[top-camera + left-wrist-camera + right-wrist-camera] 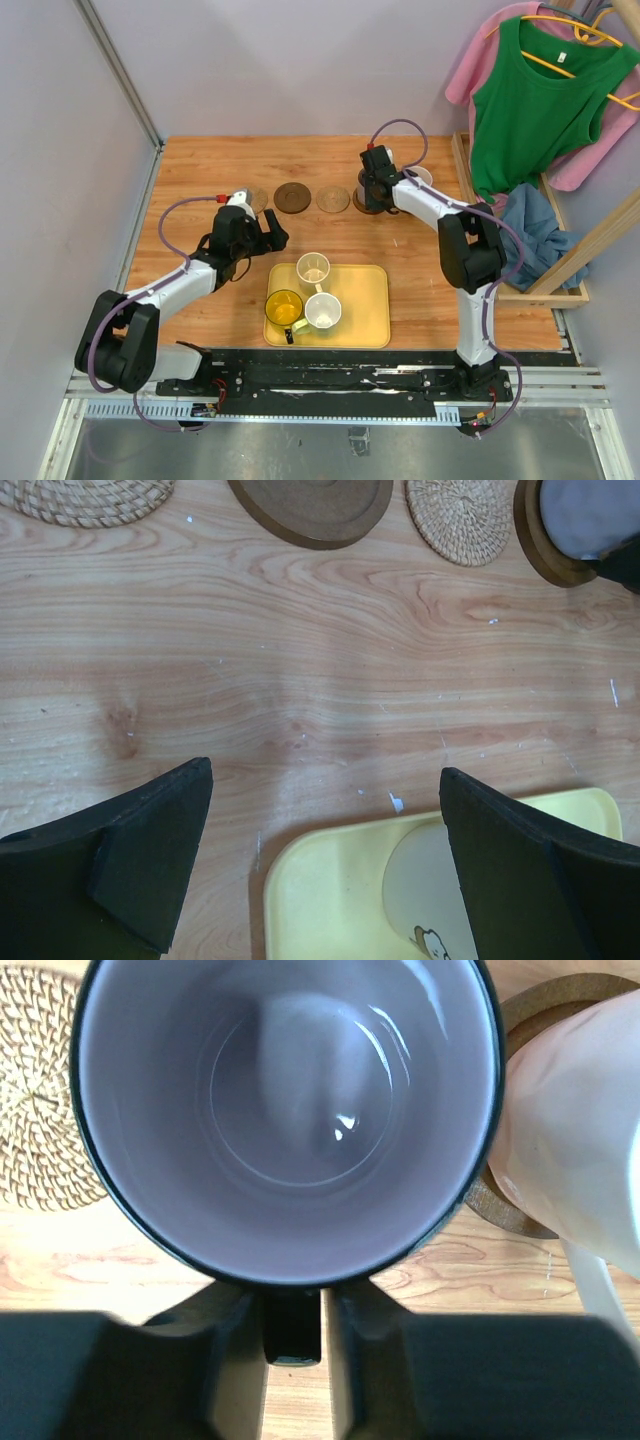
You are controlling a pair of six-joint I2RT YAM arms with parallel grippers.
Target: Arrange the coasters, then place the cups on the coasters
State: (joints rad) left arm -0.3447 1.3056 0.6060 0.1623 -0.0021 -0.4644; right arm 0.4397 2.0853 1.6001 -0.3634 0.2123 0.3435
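The grey mug (pixel 290 1120) looks hard, slippery and breakable; its handle (pixel 292 1328) is best to hold. The right fingers (pixel 230 1360) sit beside the handle; I cannot tell if they squeeze. The left fingers (pixel 130 860) are spread wide.

Three mugs (pixel 313 270) on tray (pixel 365 310), coasters (pixel 293 197) in row behind

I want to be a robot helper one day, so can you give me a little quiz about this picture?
1. How many cups sit on the tray?
2. True or false: the left fingers hold a coaster.
3. Which cup stands beside the grey cup? A yellow, B pink, C white.

Key:
1. Three.
2. False. They are open and hold nothing.
3. B.
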